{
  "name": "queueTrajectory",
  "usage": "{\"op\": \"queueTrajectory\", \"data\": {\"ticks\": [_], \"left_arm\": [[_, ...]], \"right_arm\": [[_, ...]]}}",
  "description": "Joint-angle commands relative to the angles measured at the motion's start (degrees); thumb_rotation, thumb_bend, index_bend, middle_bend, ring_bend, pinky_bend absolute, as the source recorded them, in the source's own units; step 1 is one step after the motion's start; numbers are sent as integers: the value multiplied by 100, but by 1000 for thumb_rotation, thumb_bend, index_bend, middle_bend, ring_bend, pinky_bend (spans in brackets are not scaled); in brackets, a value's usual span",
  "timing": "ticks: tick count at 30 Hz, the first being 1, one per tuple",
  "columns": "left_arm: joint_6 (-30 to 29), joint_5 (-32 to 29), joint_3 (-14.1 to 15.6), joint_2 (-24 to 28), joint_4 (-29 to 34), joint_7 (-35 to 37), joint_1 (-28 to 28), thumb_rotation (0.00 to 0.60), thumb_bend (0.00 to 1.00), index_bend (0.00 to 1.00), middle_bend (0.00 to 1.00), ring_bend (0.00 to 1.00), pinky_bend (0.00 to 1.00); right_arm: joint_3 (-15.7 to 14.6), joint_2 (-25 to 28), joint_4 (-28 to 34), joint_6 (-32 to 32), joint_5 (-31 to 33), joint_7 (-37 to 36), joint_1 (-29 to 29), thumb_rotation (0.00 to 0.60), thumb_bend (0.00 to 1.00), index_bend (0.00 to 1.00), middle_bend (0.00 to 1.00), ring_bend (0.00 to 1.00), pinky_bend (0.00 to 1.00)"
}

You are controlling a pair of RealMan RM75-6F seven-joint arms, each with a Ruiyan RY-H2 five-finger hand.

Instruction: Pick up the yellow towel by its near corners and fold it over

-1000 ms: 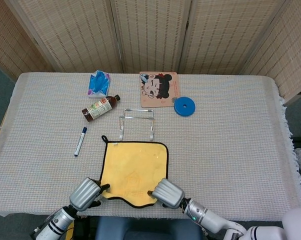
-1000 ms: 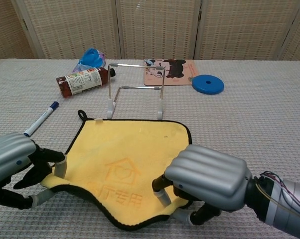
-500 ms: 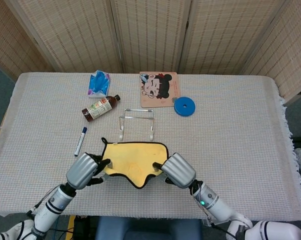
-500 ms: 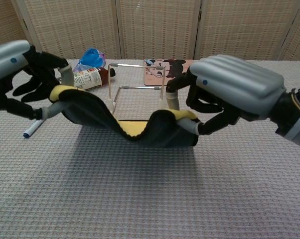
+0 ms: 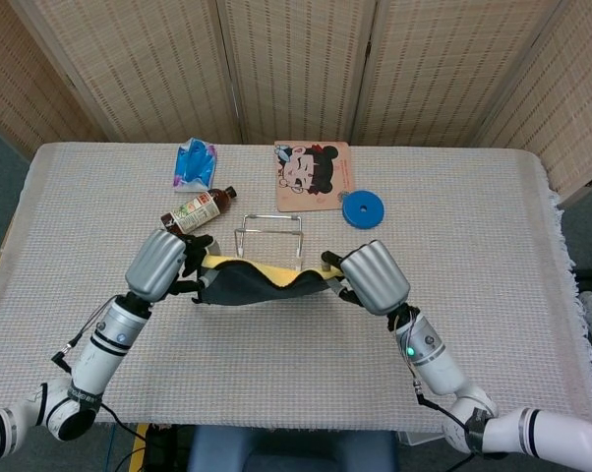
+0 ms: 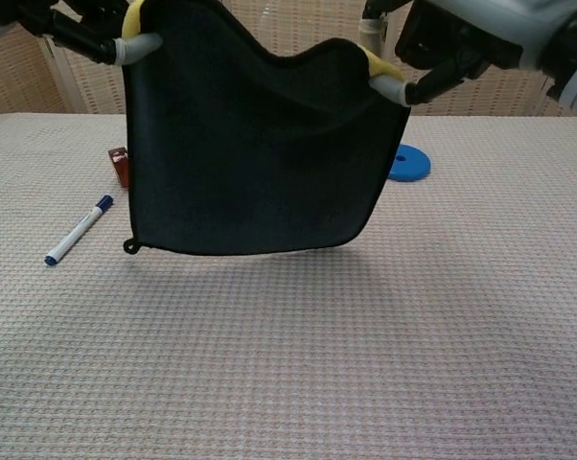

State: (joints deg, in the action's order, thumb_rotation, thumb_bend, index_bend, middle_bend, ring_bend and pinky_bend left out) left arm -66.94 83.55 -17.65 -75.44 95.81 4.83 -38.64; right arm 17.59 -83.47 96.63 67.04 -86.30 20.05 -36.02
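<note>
Yellow towel with dark underside (image 6: 255, 144) held aloft, hanging as curtain across table middle; wire metal rack (image 5: 269, 241) just behind it. Brown bottle (image 5: 198, 211) and blue-capped white marker (image 6: 77, 230) lying at left, blue round disc (image 5: 363, 209) at right. Near woven tablecloth (image 6: 298, 364) open for passage.

The towel (image 6: 255, 144) hangs above the desk (image 5: 493, 256) between the left hand (image 5: 158, 264) and right hand (image 5: 373, 277), in front of the wire rack (image 5: 269, 236); the marker (image 6: 78, 230) lies to its left.
</note>
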Motion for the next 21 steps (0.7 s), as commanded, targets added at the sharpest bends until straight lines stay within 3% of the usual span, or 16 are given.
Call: {"op": "queueTrajectory", "data": {"ticks": [1,21], "left_arm": [[395,-493,-257,63,-11,-15,-270,600,448,604,949,770,897],[1442,-2401,-779,-292,-1207,-485,-1212,600,448,604,948,767,897]], "right_arm": [[160,-48,-139,-83,252,129,-163,600,471,750,986,997,1000],[706,-603,-1312,-461,1615,746,-1074,600,461,750,986,997,1000]]}}
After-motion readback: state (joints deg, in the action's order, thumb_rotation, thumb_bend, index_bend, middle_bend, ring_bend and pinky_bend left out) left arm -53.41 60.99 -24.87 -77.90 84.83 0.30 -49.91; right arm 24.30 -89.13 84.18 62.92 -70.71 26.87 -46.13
